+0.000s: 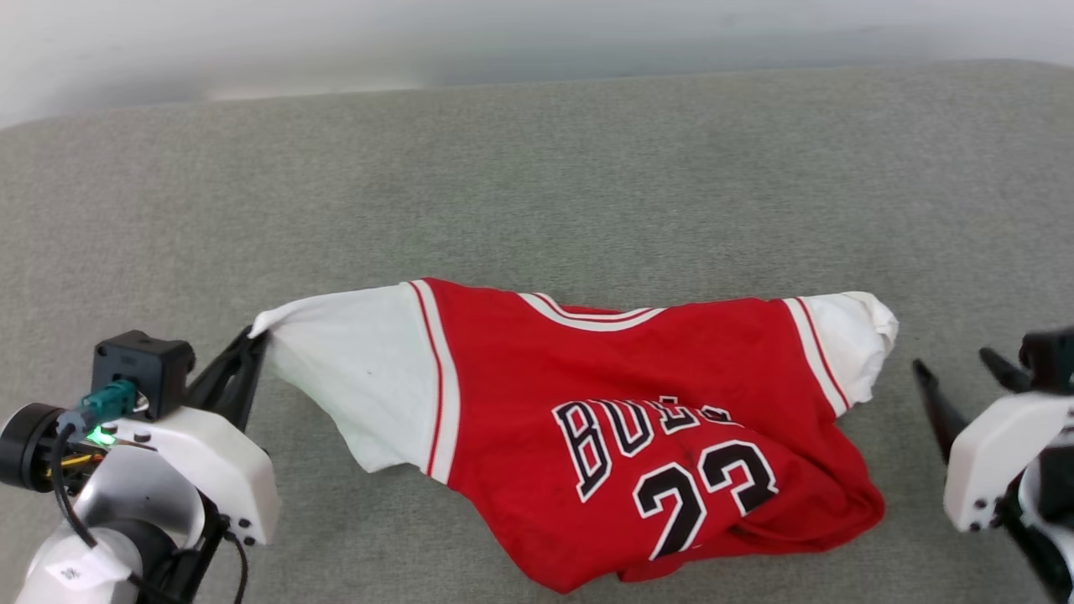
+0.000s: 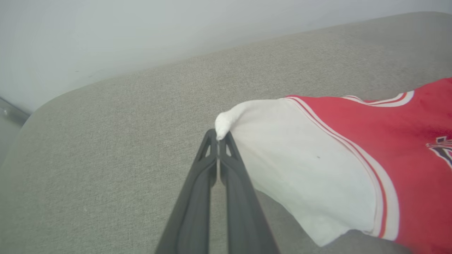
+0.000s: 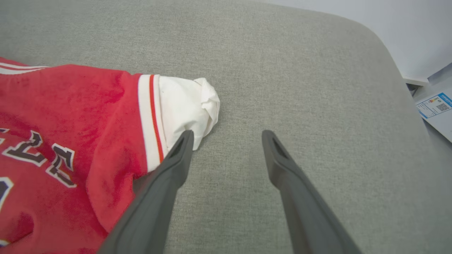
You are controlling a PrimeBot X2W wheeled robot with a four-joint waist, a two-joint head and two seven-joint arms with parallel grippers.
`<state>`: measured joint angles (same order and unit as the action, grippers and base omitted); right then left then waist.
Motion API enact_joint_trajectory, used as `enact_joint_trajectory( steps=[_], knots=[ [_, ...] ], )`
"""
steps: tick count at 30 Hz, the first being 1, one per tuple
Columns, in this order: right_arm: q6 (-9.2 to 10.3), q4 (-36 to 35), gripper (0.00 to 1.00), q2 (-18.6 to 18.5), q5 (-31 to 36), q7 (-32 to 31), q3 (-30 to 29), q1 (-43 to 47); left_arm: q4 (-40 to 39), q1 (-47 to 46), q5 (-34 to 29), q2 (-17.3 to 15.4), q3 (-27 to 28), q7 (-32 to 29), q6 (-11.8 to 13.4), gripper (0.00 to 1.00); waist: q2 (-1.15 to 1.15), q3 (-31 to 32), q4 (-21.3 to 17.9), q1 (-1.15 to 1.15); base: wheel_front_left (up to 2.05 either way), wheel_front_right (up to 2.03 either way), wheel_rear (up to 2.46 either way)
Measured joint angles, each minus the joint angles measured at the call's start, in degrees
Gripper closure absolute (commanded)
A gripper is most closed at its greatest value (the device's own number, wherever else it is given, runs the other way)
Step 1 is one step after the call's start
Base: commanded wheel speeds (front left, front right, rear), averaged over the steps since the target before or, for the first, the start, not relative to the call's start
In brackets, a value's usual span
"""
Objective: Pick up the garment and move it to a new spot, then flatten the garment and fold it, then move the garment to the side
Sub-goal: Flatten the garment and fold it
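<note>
The garment is seen lying spread across the near half of the table, chest side up, with its neckline turned toward the far edge. It is a red jersey of soft knit cloth, with white short sleeves joined by red-and-white striped trim. Black letters outlined in white are partly lost in a crease, above a large 23. The lower hem is rumpled and folded under at the near edge, so the body is far from flat.

The left sleeve is drawn out to a point, and its tip is pinched between the closed fingers of the left gripper. In the left wrist view the two dark fingers are pressed together with a small nub of white cloth caught at their ends. The right sleeve is bunched into a knot-like wad at its end.

The right gripper is held wide open and empty, just beside that sleeve. In the right wrist view one fingertip appears at the edge of the wad, though whether it touches the cloth cannot be told.

The table is covered in a grey-green woven fabric with a fine, even weave and rounded corners. A pale wall is seen behind it, and a sheet of paper with blue print and a square code lies beyond the table's right corner.
</note>
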<state>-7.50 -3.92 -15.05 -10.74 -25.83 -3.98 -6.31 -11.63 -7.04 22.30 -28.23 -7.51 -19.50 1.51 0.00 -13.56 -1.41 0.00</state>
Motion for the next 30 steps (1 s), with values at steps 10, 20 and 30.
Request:
enact_joint_trajectory(
  steps=[10, 20, 30],
  knots=[
    [-0.01, 0.5, 0.0, -8.5, -3.2, -22.0, 4.8, -11.2, -10.4, 1.8, 0.6, -0.5, -1.9, -1.6, -0.9, 1.0, 0.0, -2.7, 3.7, 0.0, 0.0, 0.0, 0.0],
    [-0.01, 9.1, 0.0, -11.2, -3.9, -27.1, 8.9, -17.5, -11.8, 0.4, 0.6, 0.1, -4.4, -1.7, -1.9, 1.0, 0.0, -6.0, 6.7, 0.0, 0.0, 0.0, 0.0],
    [0.01, 16.3, 0.69, -12.8, -4.5, -25.3, 12.2, -19.7, -10.6, -1.0, 1.1, 0.0, -5.2, -2.0, -2.5, 1.0, 0.0, -8.2, 8.6, 0.0, 0.0, 0.0, 0.0]
  ],
)
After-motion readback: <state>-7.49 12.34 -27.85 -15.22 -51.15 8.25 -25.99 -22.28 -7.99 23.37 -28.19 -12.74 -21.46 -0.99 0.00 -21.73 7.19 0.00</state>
